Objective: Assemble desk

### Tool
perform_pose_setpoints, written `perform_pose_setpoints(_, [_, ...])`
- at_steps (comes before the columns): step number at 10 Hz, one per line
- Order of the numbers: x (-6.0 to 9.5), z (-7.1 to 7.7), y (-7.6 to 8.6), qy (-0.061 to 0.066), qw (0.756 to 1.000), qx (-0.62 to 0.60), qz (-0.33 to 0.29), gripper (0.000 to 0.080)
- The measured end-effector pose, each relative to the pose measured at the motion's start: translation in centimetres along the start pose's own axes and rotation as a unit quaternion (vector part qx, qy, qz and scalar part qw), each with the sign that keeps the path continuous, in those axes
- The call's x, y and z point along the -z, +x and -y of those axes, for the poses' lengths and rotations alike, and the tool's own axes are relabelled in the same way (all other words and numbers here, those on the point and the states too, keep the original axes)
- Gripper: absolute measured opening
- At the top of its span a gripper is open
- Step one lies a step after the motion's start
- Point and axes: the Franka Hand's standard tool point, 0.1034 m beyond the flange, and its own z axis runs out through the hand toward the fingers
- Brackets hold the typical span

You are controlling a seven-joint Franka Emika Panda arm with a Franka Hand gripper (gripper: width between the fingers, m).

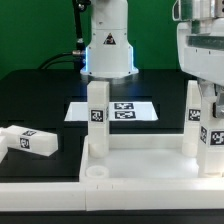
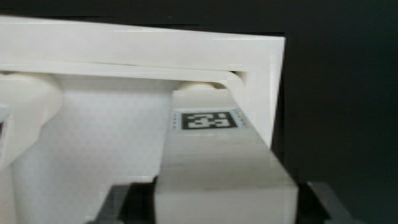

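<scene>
The desk top (image 1: 140, 160) is a white rimmed tray lying at the front of the table. Two tagged legs stand upright on it, one at the exterior view's left (image 1: 97, 115) and one towards its right (image 1: 190, 115). My gripper (image 1: 207, 120) hangs at the right edge, shut on a third upright leg (image 1: 211, 137) beside that one. In the wrist view this held leg (image 2: 217, 150) fills the gap of my gripper (image 2: 222, 205) between the dark fingers (image 2: 128, 205), its far end at a corner socket of the desk top (image 2: 143, 55). Another standing leg (image 2: 25, 110) shows beside it.
A loose tagged leg (image 1: 30, 141) lies on the black table at the exterior view's left. The marker board (image 1: 112, 110) lies behind the desk top. The white robot base (image 1: 107, 45) with a blue light stands at the back. A green wall closes the rear.
</scene>
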Motion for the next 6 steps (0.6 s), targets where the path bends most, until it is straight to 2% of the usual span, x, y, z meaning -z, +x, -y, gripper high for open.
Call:
perform_pose_setpoints(2, [0.0, 0.0, 0.0, 0.0, 1.0, -0.023, 0.0, 0.0287])
perform_pose_setpoints(4, [-0.3, -0.3, -0.1, -0.007, 0.989, 0.144, -0.01, 0.0292])
perform_pose_setpoints(5, [-0.2, -0.2, -0.6, -0.007, 0.975, 0.223, -0.008, 0.0457])
perform_pose_setpoints(6, [-0.2, -0.2, -1.3, -0.008, 0.95, 0.313, -0.004, 0.0612])
